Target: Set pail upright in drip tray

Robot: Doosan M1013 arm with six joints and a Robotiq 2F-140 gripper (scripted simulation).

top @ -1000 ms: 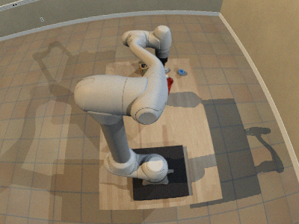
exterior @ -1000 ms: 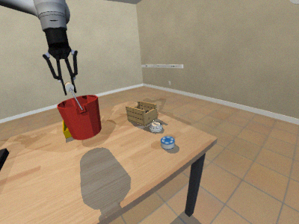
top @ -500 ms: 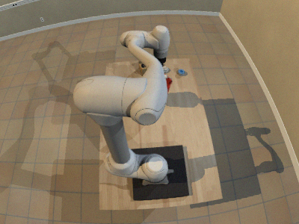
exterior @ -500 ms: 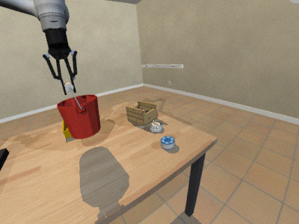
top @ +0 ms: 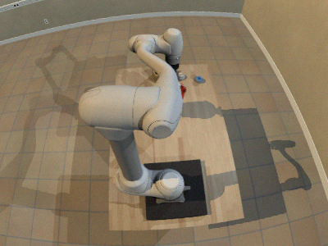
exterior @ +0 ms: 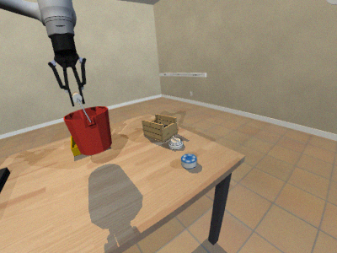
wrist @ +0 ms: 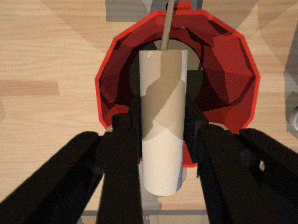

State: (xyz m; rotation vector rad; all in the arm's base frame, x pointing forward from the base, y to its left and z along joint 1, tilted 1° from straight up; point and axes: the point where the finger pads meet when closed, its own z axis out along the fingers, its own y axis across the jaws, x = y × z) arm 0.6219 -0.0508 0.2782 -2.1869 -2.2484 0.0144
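The red pail [exterior: 89,131] [wrist: 227,60] [top: 183,90] hangs roughly upright over the table, open end up. Its handle has a white grip [wrist: 162,120] [exterior: 77,98]. My gripper [exterior: 77,101] [wrist: 160,108] is shut on that grip above the pail's rim, one finger on each side. A yellow piece [exterior: 75,147] shows behind the pail's lower left side; I cannot tell if it is the drip tray. No tray floor can be made out. The pail hides what is under it, and the gap below its base cannot be judged.
A wooden crate [exterior: 159,128] stands right of the pail in the exterior view. A small white object [exterior: 175,143] [top: 180,75] and a blue-topped round tin [exterior: 189,161] [top: 198,79] are nearer the table's corner. The black base plate [top: 194,172] is under the arm.
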